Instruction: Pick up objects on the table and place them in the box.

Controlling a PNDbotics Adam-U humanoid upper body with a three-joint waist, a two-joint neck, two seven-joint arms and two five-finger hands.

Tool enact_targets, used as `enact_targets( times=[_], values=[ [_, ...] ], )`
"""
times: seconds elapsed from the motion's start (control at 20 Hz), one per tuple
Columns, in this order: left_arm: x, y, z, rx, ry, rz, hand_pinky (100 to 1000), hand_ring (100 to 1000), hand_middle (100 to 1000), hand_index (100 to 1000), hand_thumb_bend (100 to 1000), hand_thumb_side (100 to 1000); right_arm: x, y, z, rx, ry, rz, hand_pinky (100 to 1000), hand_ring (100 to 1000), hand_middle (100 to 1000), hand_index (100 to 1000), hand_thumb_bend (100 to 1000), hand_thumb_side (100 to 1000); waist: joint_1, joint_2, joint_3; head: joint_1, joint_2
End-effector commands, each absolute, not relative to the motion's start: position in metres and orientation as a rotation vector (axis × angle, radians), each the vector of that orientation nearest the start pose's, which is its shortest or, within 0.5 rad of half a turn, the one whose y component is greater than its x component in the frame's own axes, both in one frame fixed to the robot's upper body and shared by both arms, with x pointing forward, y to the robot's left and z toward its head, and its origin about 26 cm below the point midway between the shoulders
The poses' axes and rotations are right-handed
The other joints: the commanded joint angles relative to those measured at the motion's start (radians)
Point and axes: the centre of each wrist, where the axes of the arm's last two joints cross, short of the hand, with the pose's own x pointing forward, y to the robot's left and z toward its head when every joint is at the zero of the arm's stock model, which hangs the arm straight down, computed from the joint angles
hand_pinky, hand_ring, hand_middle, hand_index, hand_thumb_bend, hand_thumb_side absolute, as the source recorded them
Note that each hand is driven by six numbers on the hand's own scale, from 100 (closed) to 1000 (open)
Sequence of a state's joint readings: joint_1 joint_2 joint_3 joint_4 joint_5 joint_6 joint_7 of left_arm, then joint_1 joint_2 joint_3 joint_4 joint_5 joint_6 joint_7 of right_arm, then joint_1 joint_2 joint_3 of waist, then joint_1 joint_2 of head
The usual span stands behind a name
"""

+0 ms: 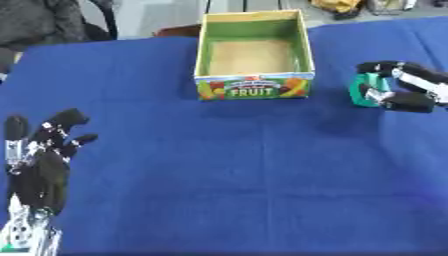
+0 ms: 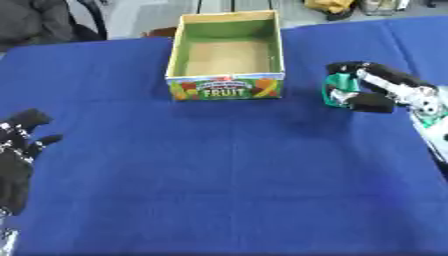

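Left eye view: my right hand (image 1: 407, 87) sits at the right edge of the frame, upper half, over the blue cloth (image 1: 227, 175). Its fingers (image 1: 385, 67) are curled round a small green thing (image 1: 360, 90), w/ the thumb closing in under it, so the thing is pinched between them. The green thing pokes out at the hand's left side, toward the box (image 1: 254, 87). I can't tell what it is, only green w/ a lighter bit. Can't tell if it's lifted or touching the cloth. The box is upper centre, open top, green inner walls, tan floor, "FRUIT" on the near face. It's near the hand but apart, blue cloth between them. My left hand (image 1: 39, 165) is at the lower left, fingers up & relaxed, spread a little, holding nothing.

Right eye view: same scene, shifted left. Right hand (image 2: 376, 90) is at upper right, more of the silver wrist showing at the right edge. Green thing (image 2: 337, 90) again at the fingertips' left side, gripped betw. the upper fingers and the thumb below. Box (image 2: 226, 90) is upper centre-left, inside showing the green walls and the tan floor. Left hand (image 2: 17, 160) is at the left edge, partly cut off, fingers open.
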State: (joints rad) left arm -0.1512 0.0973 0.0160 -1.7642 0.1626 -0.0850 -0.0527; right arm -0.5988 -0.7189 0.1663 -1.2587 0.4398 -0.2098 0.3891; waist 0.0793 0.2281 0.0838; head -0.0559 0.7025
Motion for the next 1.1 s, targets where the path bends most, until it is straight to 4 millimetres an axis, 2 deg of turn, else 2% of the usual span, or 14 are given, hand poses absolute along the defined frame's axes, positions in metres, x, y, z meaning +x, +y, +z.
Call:
enact_targets(
  times=[0.05,0.15,0.5,1.1],
  values=[
    [0.307,0.248,0.091,-0.143,-2.011,-0.064,735,962,660,786,629,1000,0.403,-0.379,0.194,-0.733,-1.509,1.369,971,1000,939,1000,100,838,-0.003,-0.014,0.004,-0.005,-0.008],
    [0.307,0.248,0.091,-0.144,-2.01,-0.066,735,963,660,786,629,1000,0.404,-0.381,0.194,-0.744,-1.483,1.384,999,1000,966,1000,100,848,-0.003,-0.014,0.007,-0.006,-0.01],
    [0.307,0.248,0.09,-0.148,-2.008,-0.07,736,964,662,787,628,1000,0.406,-0.386,0.193,-0.776,-1.436,1.416,1000,1000,997,1000,100,873,0.0,-0.014,0.013,-0.009,-0.013],
    [0.307,0.247,0.089,-0.153,-2.006,-0.076,737,966,664,788,630,1000,0.408,-0.395,0.188,-0.789,-1.365,1.449,994,1000,994,1000,100,890,-0.001,-0.011,0.02,-0.016,-0.015]
  ],
)
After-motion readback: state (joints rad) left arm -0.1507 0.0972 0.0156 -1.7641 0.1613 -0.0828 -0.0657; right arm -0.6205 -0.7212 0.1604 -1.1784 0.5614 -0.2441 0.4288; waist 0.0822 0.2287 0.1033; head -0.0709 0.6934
